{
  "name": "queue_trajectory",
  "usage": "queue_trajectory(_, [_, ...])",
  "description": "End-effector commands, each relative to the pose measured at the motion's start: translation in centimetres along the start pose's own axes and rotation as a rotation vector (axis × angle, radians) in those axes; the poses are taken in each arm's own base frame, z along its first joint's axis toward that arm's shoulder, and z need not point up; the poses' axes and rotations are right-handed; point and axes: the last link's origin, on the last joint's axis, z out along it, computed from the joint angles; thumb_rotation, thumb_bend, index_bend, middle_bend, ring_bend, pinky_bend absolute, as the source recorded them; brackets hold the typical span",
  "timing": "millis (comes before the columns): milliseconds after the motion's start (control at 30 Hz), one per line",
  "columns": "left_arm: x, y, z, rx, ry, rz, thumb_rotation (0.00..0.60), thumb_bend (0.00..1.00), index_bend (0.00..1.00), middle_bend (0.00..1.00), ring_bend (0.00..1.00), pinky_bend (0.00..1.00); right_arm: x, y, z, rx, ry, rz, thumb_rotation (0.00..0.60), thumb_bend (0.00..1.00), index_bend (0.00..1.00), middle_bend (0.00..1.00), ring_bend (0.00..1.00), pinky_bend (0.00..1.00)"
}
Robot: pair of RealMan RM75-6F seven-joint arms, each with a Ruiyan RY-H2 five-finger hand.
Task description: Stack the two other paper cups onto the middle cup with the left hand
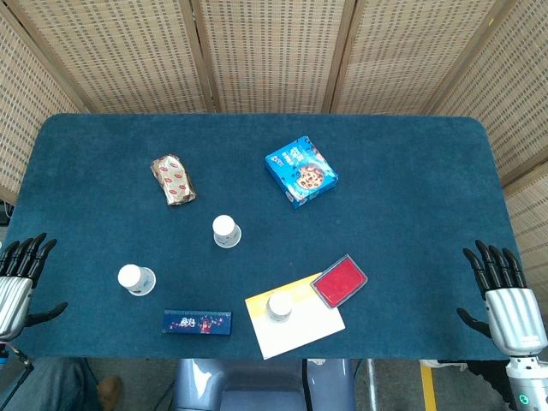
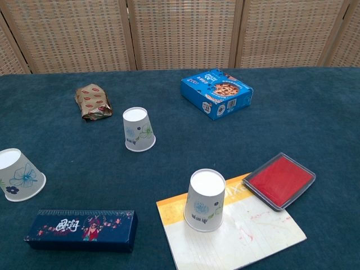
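Note:
Three white paper cups stand upside down on the blue table. The middle cup [image 1: 226,231] [image 2: 138,130] stands near the table's centre. Another cup [image 1: 135,279] [image 2: 19,175] is toward the left front. The third cup [image 1: 279,306] [image 2: 205,199] rests on a yellow-edged paper sheet [image 1: 295,324] [image 2: 247,236] at the front. My left hand [image 1: 19,278] hovers open at the table's left edge, fingers apart, holding nothing. My right hand [image 1: 503,291] is open at the right edge, well away from the cups. Neither hand shows in the chest view.
A blue cookie box [image 1: 300,171] [image 2: 216,93] and a brown snack packet [image 1: 173,180] [image 2: 93,101] lie at the back. A red pad [image 1: 339,280] [image 2: 280,180] sits beside the paper sheet. A dark blue long box [image 1: 197,323] [image 2: 81,229] lies at the front left.

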Motion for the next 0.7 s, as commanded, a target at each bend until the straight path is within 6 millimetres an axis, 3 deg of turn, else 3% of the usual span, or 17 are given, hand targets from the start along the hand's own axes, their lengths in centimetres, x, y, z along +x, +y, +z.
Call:
queue_trajectory(33, [0.0, 0.1, 0.1, -0.008, 0.002, -0.001, 0.6, 0.0, 0.0, 0.0, 0.0, 0.0, 0.0, 0.1, 0.0, -0.002, 0.002, -0.001, 0.6, 0.0, 0.0, 0.0, 0.0, 0.0])
queue_trajectory(167, [-0.2, 0.4, 0.2, -0.035, 0.012, -0.01, 0.6, 0.0, 0.0, 0.0, 0.0, 0.0, 0.1, 0.1, 0.1, -0.005, 0.004, 0.003, 0.6, 0.0, 0.0, 0.0, 0.0, 0.0])
queue_trajectory(300, [-0.3, 2.5, 1.3, -0.154, -0.002, -0.021, 0.6, 0.0, 0.0, 0.0, 0.0, 0.0, 0.2, 0.4, 0.2, -0.02, 0.005, 0.01, 0.6, 0.0, 0.0, 0.0, 0.0, 0.0])
queue_trajectory(533, [1.3, 9.8, 6.3, -0.573, 0.091, 0.105, 0.6, 0.0, 0.0, 0.0, 0.0, 0.01, 0.2, 0.9, 1.1, -0.049, 0.004, 0.014, 0.6, 0.0, 0.0, 0.0, 0.0, 0.0])
queue_trajectory(700, [0.8, 17.0, 9.3, -0.883, 0.052, 0.179, 0.6, 0.0, 0.0, 0.0, 0.0, 0.05, 0.0, 1.6, 1.6, -0.084, 0.001, 0.012, 0.6, 0.0, 0.0, 0.0, 0.0, 0.0])
